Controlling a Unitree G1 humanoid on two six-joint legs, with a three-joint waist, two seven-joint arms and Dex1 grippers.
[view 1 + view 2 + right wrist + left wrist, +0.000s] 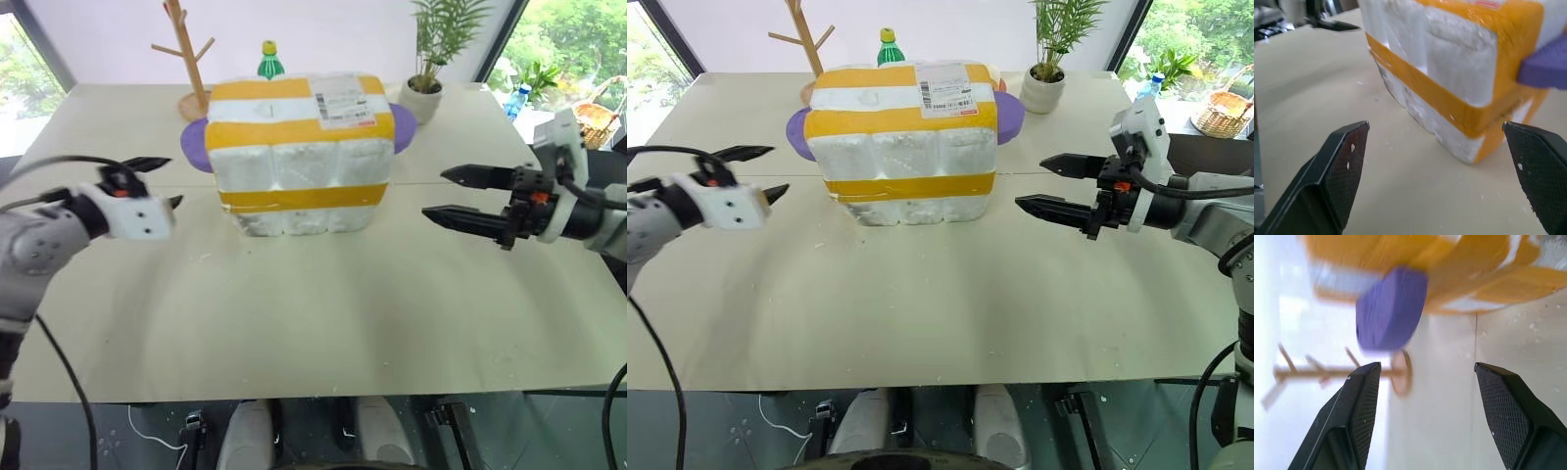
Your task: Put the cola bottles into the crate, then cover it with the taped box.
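Observation:
The taped box (299,157), white styrofoam with wide yellow bands, a shipping label and purple round side pieces (1391,308), stands on the middle of the table. The cola bottles and the crate are hidden. My left gripper (168,182) hovers open a short way off the box's left side, nothing between its fingers (1364,401). To the right of the box my right gripper (434,194) is held open and empty, pointing at that side, with the box's corner (1464,98) ahead of its fingers (1347,161).
Behind the box stand a green bottle with a yellow cap (270,61), a wooden branch stand (186,54) and a potted plant (429,69). The beige table (313,313) stretches bare toward its front edge. White crumbs lie around the box.

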